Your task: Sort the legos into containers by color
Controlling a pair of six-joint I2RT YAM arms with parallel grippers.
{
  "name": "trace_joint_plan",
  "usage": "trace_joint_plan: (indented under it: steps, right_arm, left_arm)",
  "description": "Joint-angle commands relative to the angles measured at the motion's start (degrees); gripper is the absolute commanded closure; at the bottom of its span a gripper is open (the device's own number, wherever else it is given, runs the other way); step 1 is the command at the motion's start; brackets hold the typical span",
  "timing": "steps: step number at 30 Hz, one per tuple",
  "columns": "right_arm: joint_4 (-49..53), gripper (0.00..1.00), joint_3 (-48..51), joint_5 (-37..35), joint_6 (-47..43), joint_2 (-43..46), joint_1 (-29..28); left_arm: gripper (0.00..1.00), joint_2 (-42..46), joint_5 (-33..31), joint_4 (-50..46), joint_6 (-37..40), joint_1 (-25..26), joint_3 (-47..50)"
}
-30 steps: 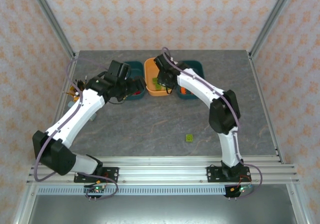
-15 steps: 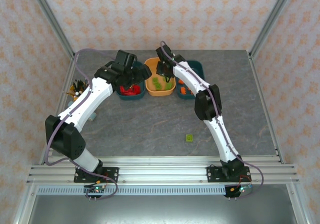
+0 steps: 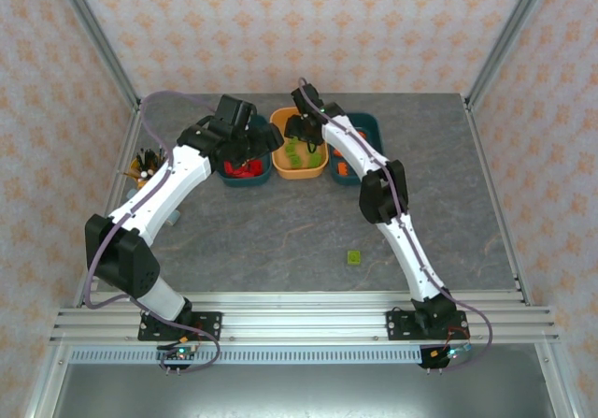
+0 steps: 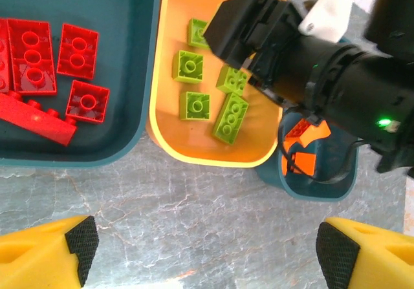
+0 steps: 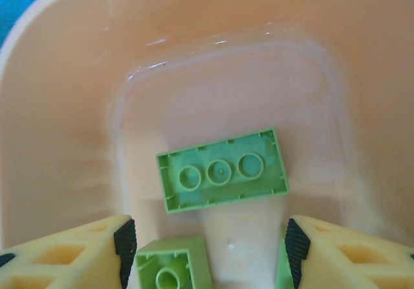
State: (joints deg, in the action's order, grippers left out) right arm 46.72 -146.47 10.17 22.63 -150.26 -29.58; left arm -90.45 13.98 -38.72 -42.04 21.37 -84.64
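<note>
My right gripper (image 5: 208, 247) hangs in the orange tub (image 5: 58, 108), fingers wide apart and empty, with a green brick (image 5: 222, 171) lying upside down on the tub floor below. I should rise straight up, clear of the rim, before heading for the last brick (image 3: 353, 257) on the table (image 3: 280, 231). My left gripper (image 4: 207, 247), also spread and empty, hovers near the teal tub (image 4: 129, 75) of red bricks. Since a second ago my left arm has swung in towards that tub and my right elbow has folded inward

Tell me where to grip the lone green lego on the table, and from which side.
Likely best: take the green lego across two opposite side walls, coming straight down from above: it is squarish and lies flat on the table, with bare surface all round.
</note>
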Motion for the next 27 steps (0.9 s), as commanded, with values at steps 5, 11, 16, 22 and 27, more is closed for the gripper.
trace_joint_plan:
  steps: [5, 11, 16, 22, 27]
  right_arm:
    - [-2.41, 0.38, 17.59, -3.67, 1.39, 23.98, -1.59]
    - [-2.3, 0.37, 44.39, -5.6, 6.11, 44.03, -3.62]
    - [2.03, 0.31, 67.61, -1.26, 7.96, 60.76, -4.86]
    - [3.7, 0.27, 88.69, 7.4, 9.32, 74.89, -7.27]
    - [1.16, 0.27, 97.1, 9.12, 10.21, 76.37, -7.77]
  left_arm:
    - [0.11, 4.7, 0.79, -1.55, 3.89, 1.73, 3.83]
    - [0.12, 8.75, 1.25, -4.17, 10.95, 9.3, 7.53]
    - [0.12, 15.32, -0.17, -4.48, 11.1, 16.43, 15.07]
    - [0.12, 25.3, -0.54, -2.13, 7.64, 22.53, 25.18]
    - [0.12, 29.53, -0.57, -1.44, 4.7, 24.33, 29.71]
